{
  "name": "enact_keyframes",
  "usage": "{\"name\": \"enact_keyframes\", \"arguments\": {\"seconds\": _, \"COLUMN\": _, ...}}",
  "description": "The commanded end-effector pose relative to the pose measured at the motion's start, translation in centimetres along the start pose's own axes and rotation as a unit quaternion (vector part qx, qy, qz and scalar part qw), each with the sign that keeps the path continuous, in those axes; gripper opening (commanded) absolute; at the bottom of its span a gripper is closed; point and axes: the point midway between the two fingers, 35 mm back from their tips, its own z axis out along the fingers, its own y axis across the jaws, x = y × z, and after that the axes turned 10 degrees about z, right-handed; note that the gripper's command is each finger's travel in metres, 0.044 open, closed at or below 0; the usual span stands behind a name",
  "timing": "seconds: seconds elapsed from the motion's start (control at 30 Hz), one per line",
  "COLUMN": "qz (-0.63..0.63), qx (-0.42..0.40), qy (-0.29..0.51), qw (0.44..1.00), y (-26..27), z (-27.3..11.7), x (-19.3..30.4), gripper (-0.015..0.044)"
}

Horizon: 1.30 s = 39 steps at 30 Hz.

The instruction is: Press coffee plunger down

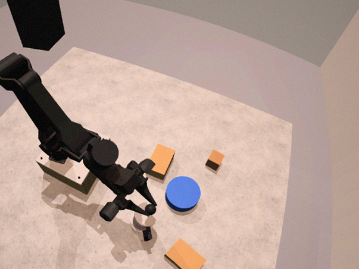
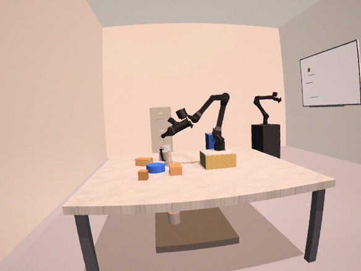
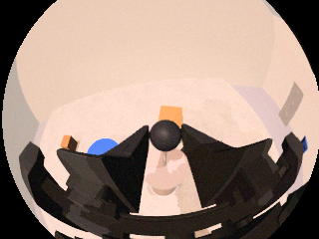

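Note:
The coffee press (image 1: 148, 220) (image 2: 166, 157) (image 3: 164, 179) stands on the table, a pale cylinder with a black handle (image 1: 147, 234) (image 2: 162, 154). Its body appears to lean, the top out of line with the base. Its round black plunger knob (image 1: 150, 209) (image 2: 163, 135) (image 3: 164, 135) sits well above the lid on a thin rod (image 3: 164, 158). My gripper (image 1: 152, 209) (image 2: 164, 135) (image 3: 164, 128) reaches down at a slant and is shut on the knob, with a fingertip on each side. The part of the base under the body is hidden in the top view.
A blue disc (image 1: 183, 193) (image 2: 155, 168) (image 3: 105, 146) lies beside the press. One orange block (image 1: 162, 160) (image 2: 175, 169) is near the arm, another (image 1: 185, 257) (image 2: 143, 161) beyond the press, and a small one (image 1: 215, 160) (image 2: 143, 174) past the disc. The arm's base box (image 2: 219, 160) stands behind.

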Motion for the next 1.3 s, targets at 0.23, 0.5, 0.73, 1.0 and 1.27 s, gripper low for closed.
{"name": "enact_keyframes", "arguments": {"seconds": 0.23, "qz": -0.004, "qx": 0.007, "qy": 0.039, "qw": 0.999, "y": -0.6, "z": 1.6, "x": 3.4, "gripper": 0.012}}
{"name": "enact_keyframes", "arguments": {"seconds": 0.5, "qz": -0.004, "qx": 0.007, "qy": 0.038, "qw": 0.999, "y": -0.6, "z": 2.2, "x": 3.0, "gripper": 0.012}}
{"name": "enact_keyframes", "arguments": {"seconds": 0.73, "qz": -0.004, "qx": 0.007, "qy": 0.038, "qw": 0.999, "y": -0.5, "z": 2.5, "x": 2.8, "gripper": 0.012}}
{"name": "enact_keyframes", "arguments": {"seconds": 1.0, "qz": -0.004, "qx": 0.007, "qy": 0.038, "qw": 0.999, "y": -0.5, "z": 2.7, "x": 2.6, "gripper": 0.012}}
{"name": "enact_keyframes", "arguments": {"seconds": 1.27, "qz": -0.004, "qx": 0.006, "qy": 0.038, "qw": 0.999, "y": -0.5, "z": 2.9, "x": 2.5, "gripper": 0.012}}
